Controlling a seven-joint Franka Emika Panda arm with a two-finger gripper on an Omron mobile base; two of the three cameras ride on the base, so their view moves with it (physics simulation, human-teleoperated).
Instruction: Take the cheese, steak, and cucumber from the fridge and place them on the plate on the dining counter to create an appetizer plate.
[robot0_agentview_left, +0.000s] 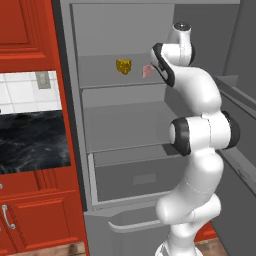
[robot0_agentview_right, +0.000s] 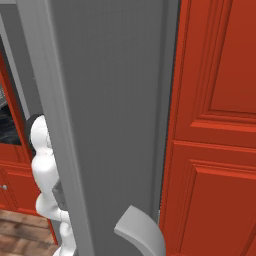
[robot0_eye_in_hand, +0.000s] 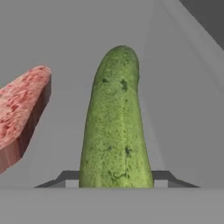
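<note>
The fridge (robot0_agentview_left: 75, 125) stands open, and my arm reaches onto its upper shelf. The dark green cucumber (robot0_eye_in_hand: 114, 127) runs straight away from the hand, lying between the two dark finger tips. My gripper (robot0_eye_in_hand: 116, 181) has its tips tight against both sides of the cucumber, with no gap visible. To the cucumber's left lies the pinkish-red steak (robot0_eye_in_hand: 19, 118), also seen as a pink patch (robot0_agentview_left: 146, 71) beside my wrist. Further left on the same shelf sits the yellow-orange cheese (robot0_agentview_left: 124, 65). The plate and dining counter are out of view.
The fridge's grey door (robot0_agentview_right: 110, 100) with its bar handle (robot0_agentview_right: 142, 232) stands wide open on my right. Lower shelves and a drawer (robot0_agentview_left: 135, 177) lie below the hand. Red cabinets (robot0_agentview_left: 30, 215) and a black marbled top (robot0_agentview_left: 30, 140) flank the fridge on the left.
</note>
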